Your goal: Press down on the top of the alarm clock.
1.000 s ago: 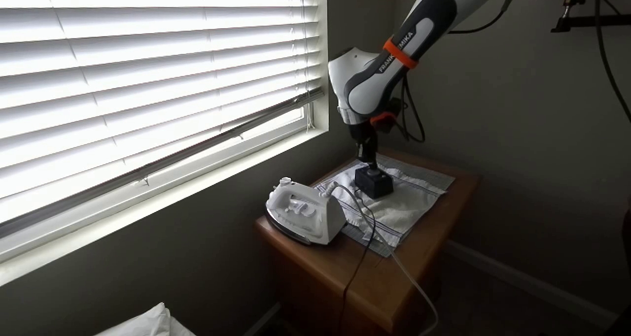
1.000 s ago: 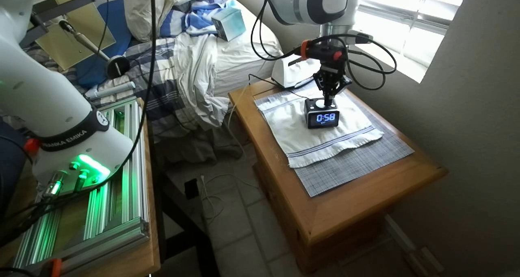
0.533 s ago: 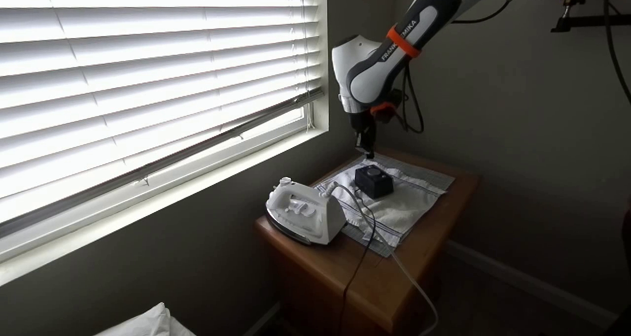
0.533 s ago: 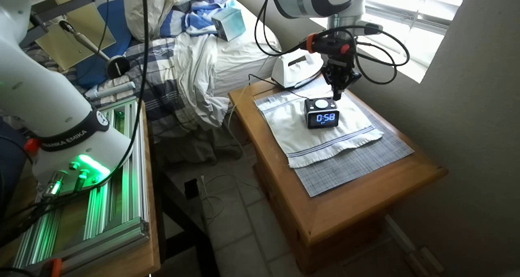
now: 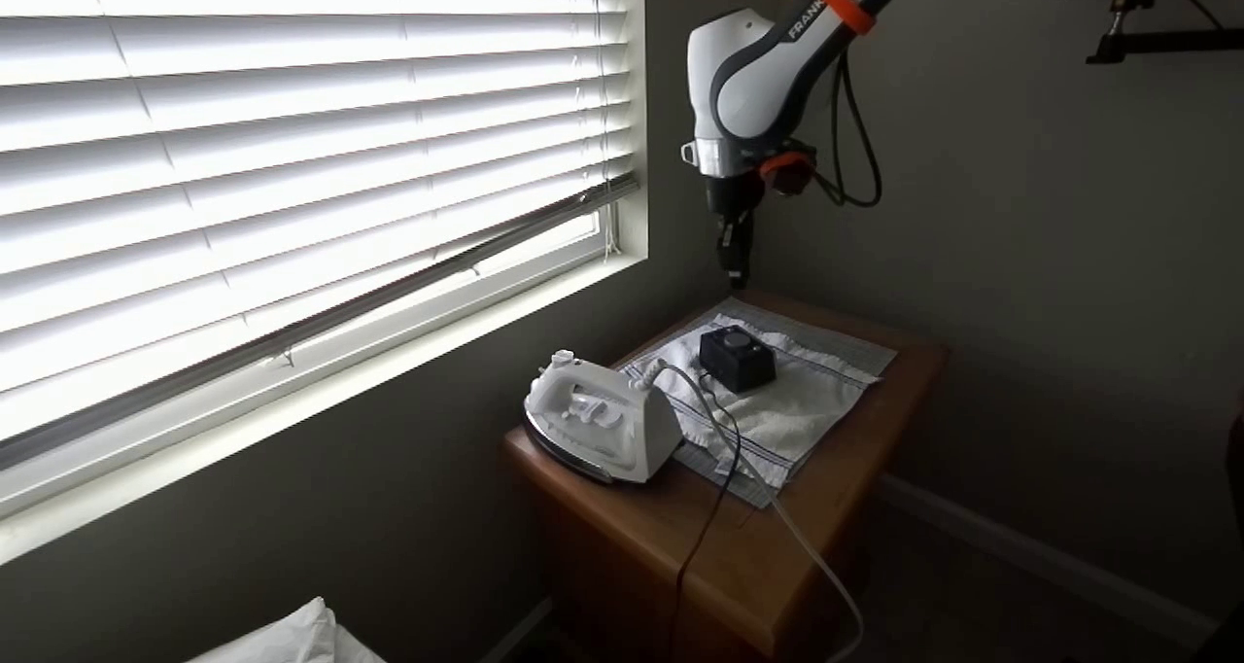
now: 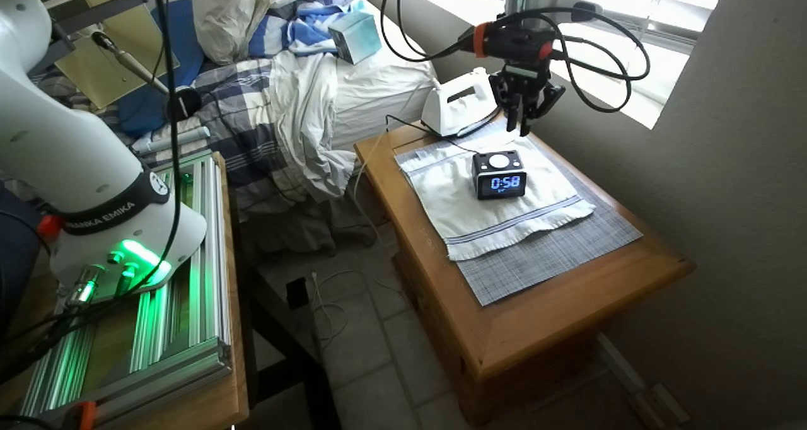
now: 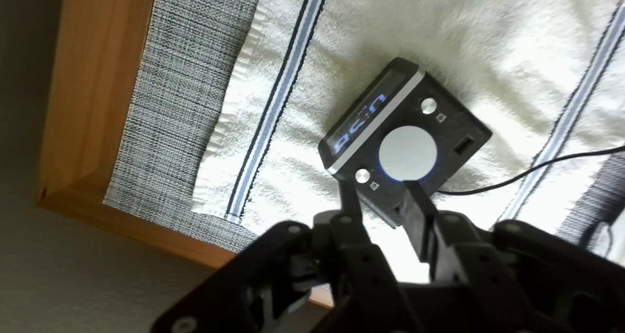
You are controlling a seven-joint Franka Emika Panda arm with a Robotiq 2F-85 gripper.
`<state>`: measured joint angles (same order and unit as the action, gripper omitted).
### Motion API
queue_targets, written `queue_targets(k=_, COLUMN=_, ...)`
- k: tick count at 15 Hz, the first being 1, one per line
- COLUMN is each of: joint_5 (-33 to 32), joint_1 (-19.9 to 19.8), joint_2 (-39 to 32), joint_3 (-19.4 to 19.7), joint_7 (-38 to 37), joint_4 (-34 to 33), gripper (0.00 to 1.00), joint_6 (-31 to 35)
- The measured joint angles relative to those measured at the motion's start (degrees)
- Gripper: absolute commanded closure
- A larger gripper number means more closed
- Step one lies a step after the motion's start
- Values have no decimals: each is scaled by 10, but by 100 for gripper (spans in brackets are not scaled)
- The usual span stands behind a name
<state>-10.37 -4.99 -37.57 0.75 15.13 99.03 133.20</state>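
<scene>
The claw [image 7: 380, 189], slightly spread, hangs above and clear of the alarm clock [image 6: 500, 176].

White arm [image 5: 765, 96], black FRANKA EMIKA band [image 6: 116, 217], orange strap [image 5: 842, 0], black cables [image 6: 173, 121], dark fingers [image 7: 421, 220].

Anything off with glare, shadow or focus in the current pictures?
Both exterior views: window blinds glare nearly white. In an exterior view, the alarm clock is a dark shape with little detail. Wrist view: the towel has washed-out patches, the clock's display looks faint and broken, and the gripper is dark and soft-edged.
</scene>
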Motion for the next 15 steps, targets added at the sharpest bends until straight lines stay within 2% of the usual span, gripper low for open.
queue_targets(k=6, joint_5=78, joint_1=-59, joint_2=98, joint_3=-36, joint_7=125, joint_4=91, gripper=1, joint_6=-34)
queue_targets(k=11, joint_5=141, joint_1=-76, joint_2=156, joint_3=-40, joint_7=195, joint_4=139, gripper=0, joint_6=-73)
queue_targets(k=15, joint_5=151, joint_1=-78, joint_2=175, joint_3=-40, joint_7=205, joint_4=156, gripper=0, joint_6=-73)
